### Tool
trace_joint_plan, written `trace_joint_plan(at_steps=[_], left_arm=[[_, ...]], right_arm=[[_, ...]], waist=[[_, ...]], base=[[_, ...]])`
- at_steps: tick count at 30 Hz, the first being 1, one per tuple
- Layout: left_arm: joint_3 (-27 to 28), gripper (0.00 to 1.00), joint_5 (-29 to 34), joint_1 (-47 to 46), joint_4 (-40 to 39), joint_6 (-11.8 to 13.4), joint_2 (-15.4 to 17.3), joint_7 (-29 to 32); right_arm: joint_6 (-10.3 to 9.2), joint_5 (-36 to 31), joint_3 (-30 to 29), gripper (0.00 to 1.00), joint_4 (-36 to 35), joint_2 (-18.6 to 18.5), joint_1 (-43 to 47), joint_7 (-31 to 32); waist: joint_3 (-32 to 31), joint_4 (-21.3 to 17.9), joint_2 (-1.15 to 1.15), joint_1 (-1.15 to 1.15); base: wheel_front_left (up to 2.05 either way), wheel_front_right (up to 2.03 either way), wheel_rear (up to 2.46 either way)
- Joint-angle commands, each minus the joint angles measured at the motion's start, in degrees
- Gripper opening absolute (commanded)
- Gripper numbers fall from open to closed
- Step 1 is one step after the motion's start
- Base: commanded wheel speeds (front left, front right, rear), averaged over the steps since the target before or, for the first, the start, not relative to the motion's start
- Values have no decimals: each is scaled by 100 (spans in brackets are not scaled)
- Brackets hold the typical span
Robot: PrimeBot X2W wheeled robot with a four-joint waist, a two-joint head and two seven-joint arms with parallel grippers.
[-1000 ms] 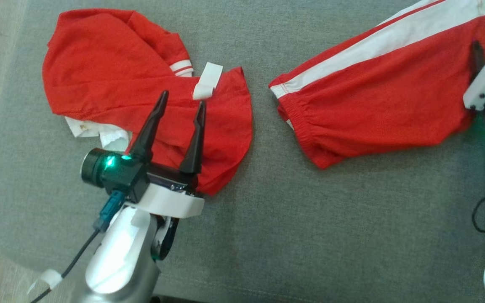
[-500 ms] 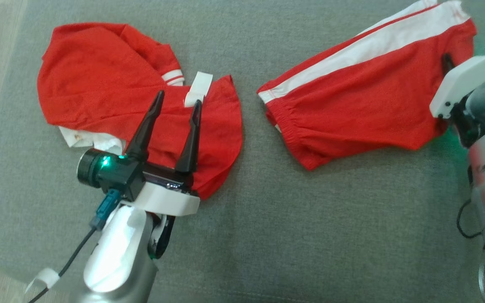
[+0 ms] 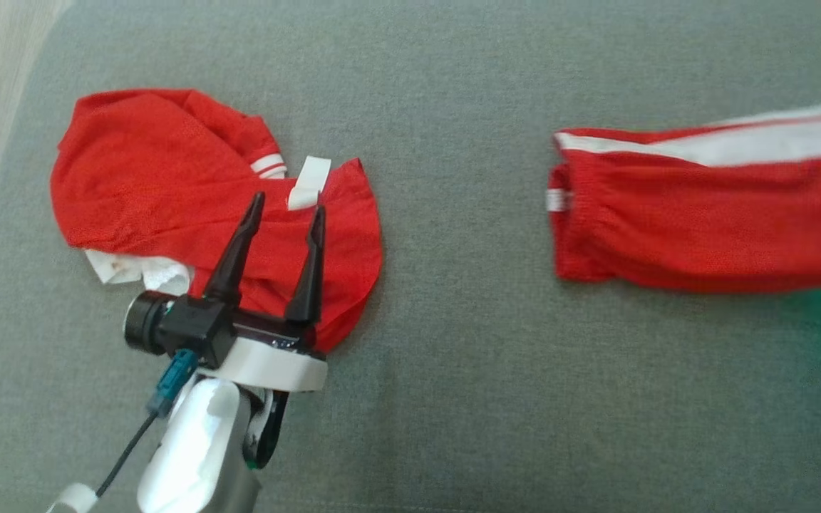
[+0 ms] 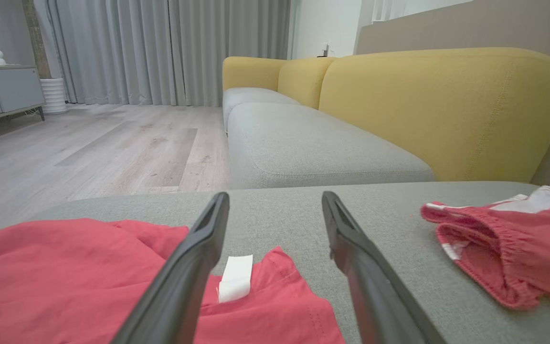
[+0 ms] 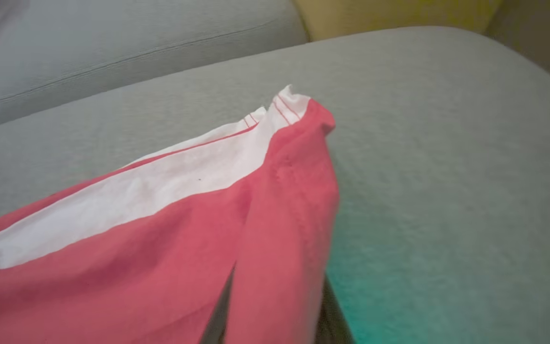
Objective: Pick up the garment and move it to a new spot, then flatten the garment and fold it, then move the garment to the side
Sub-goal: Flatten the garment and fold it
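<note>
Right now I am on the first step, dragging the red shorts (image 3: 681, 228) to a new spot: they lie at the right of the grey cushion (image 3: 453, 356), a fold clamped in my right pincer (image 5: 277, 310), while my left pincer (image 3: 288, 203) hangs spread over the red shirt (image 3: 168, 178). Next, I reckon, I must release and flatten them. A second ago they lay just beside the shirt, and now they are well apart.
</note>
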Motion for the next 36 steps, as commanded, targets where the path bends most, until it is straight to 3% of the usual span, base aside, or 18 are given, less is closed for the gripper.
trace_joint_plan(at_steps=[1,6,12,23,28,36], left_arm=[[216,100,66,-74,-175,-11,43,-30],[291,100,20,34,-193,-58,32,-30],[333,100,81,110,-136,-92,27,-30],[456,100,67,218,-94,-106,17,-30],[566,100,41,313,-88,-99,48,-30],[574,100,51,362,-65,-117,52,-30]], right_arm=[[-4,-29,-10,0,-125,-120,75,-111],[-4,-129,-394,0,-176,-143,263,-453],[-4,45,-218,0,-545,321,202,-844],[-4,1545,880,0,-1822,1112,619,-1134],[-4,2061,1530,0,-2344,1280,926,-1049],[-4,2377,2287,0,-2535,1344,1202,-1007]], waist=[[-42,-40,0,1],[-96,-87,0,1],[-249,-101,0,1],[-692,132,0,1],[-801,252,0,1],[-872,399,0,1]], base=[[0,0,0],[0,0,0],[0,0,0],[0,0,0],[0,0,0],[0,0,0]])
